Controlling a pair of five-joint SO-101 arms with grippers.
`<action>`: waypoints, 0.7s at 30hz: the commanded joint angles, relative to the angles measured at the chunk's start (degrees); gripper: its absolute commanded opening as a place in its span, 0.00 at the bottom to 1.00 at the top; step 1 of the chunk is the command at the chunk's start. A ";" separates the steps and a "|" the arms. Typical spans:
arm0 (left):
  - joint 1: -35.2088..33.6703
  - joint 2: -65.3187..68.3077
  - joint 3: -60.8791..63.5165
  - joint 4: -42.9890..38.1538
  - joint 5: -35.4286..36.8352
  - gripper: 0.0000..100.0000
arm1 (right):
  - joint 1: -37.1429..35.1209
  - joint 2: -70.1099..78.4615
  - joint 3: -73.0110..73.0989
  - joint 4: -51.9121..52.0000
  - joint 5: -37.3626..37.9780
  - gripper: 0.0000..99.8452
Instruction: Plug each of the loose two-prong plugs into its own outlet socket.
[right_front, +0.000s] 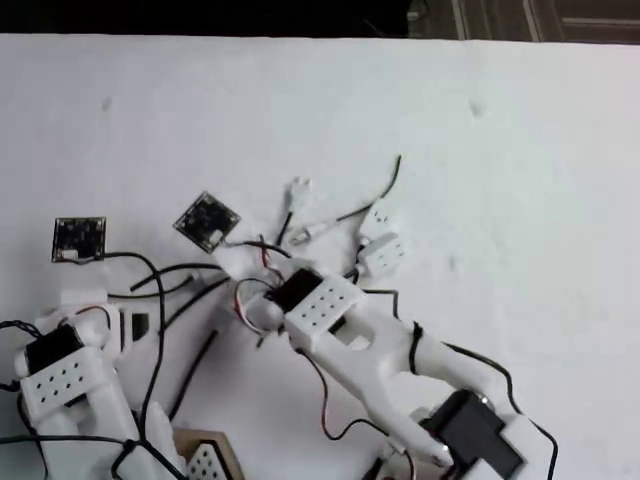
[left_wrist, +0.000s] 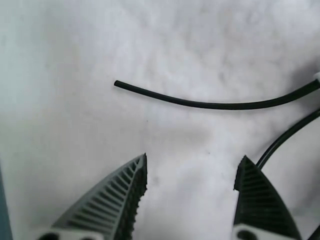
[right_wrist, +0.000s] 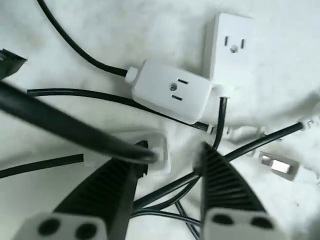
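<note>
Grasp step, nothing seated yet, we judge.
High view: sockets right of centre, loose plug just above centre. Left wrist: left gripper spread over bare table. Right wrist: right gripper spread over black cords, lower centre, white piece beside its left jaw; next we pinch, then line prongs to a socket.

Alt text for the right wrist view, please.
The right gripper, jaws open, hangs over tangled black cords, a small white piece beside one jaw. Beyond lie a corded outlet socket and a second socket, with a loose two-prong plug nearby.
</note>
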 joint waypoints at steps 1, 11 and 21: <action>-3.12 -1.27 -0.09 -1.23 0.44 0.28 | 0.40 -3.21 -0.18 -0.22 -0.53 0.09; -3.12 -1.27 0.00 -1.23 0.44 0.28 | 0.66 5.41 -0.53 -1.54 0.09 0.01; -3.12 -1.27 0.88 -2.81 0.44 0.28 | 0.40 5.41 1.93 -1.71 5.10 0.02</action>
